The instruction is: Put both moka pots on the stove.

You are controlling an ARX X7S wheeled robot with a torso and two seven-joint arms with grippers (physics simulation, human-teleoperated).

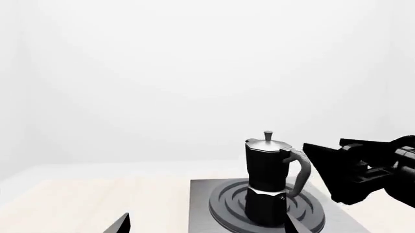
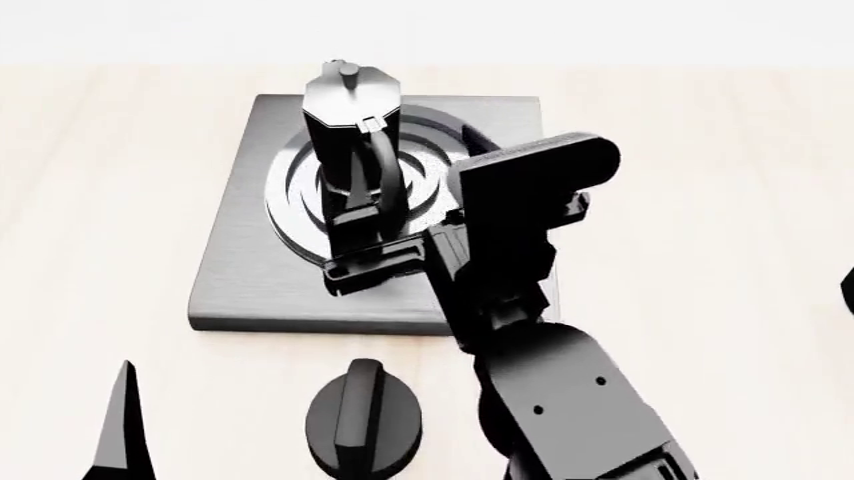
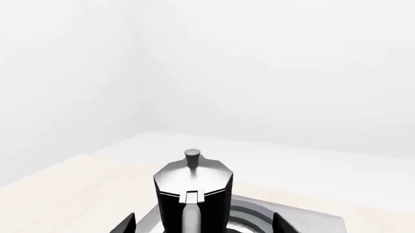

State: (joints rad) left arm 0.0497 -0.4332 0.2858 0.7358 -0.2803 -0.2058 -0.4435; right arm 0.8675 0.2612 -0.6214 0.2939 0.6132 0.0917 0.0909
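Pale wooden bench (image 2: 694, 150) carries the grey slab stove (image 2: 247, 260); the right hand (image 2: 350, 243), spread by the black faceted moka pot (image 2: 350, 125), should back straight off its handle.

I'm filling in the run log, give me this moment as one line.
moka pot: upright on stove rings | second pot: only a black sliver in view at the right edge | right hand: open behind pot handle, holding nothing | left hand: open, away from stove

Moka pot (image 2: 350, 130) and knob (image 2: 363, 415) flanking bare stove (image 2: 254, 280) front.
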